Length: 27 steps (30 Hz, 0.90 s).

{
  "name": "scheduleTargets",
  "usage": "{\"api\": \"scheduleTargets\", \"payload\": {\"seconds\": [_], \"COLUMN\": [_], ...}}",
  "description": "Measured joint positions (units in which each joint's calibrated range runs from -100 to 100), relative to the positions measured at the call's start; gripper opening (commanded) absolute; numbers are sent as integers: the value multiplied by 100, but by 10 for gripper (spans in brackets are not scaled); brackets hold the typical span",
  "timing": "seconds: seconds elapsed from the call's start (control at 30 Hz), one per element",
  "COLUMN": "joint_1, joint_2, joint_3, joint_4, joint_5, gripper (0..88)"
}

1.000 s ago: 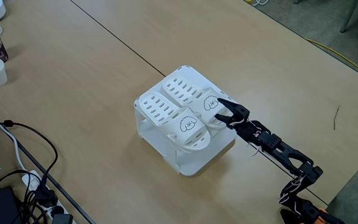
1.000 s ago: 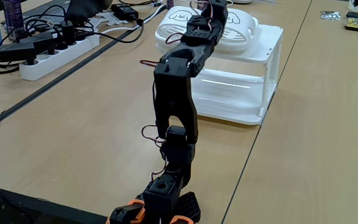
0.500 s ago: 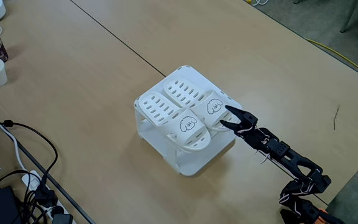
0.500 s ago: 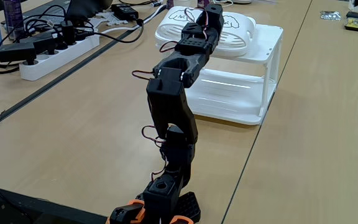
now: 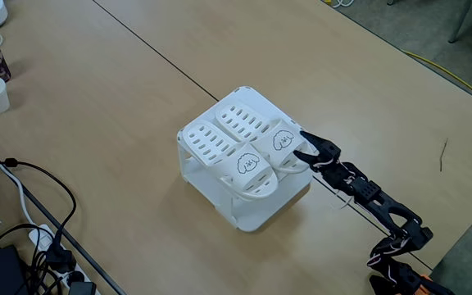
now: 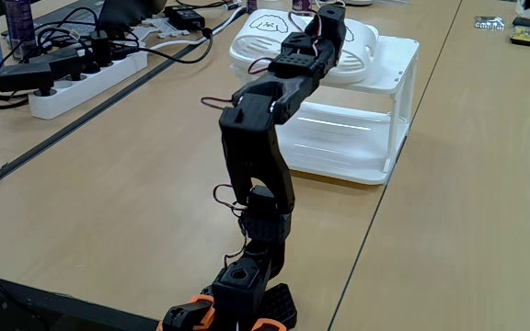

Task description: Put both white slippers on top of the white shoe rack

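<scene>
Slippers: both are seen lying side by side on the rack's top, one nearer the table's left in a fixed view (image 5: 224,153), the other beside it (image 5: 256,131), toes overhanging the near edge.
Rack (image 5: 248,215): it stands on the table (image 5: 97,106), its lower tier bare in a fixed view (image 6: 339,147).
Gripper (image 5: 304,149): the jaws are parted and nothing is held; the tips sit at the toe of the right-hand slipper, contact not clear.
Step in hand: release and retreat are judged to be under way, the task nearly complete.
How to do it well: the jaws should be kept wide and drawn straight back along the arm's line, away from the toe, so the slipper is not dragged off.
Risk: a finger catching the strap could tip the overhanging slipper off the rack.
</scene>
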Motion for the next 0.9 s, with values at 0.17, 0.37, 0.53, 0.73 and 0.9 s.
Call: {"api": "scheduleTargets", "payload": {"seconds": [0.17, 0.37, 0.53, 0.73, 0.9], "joint_1": [-37, -37, -37, -37, -37], "joint_2": [742, 1344, 1509, 1551, 1551], "joint_3": [-800, -1554, -1779, -1779, -1779], "joint_4": [0, 0, 0, 0, 0], "joint_5": [0, 0, 0, 0, 0], "gripper": [324, 324, 324, 324, 324]}}
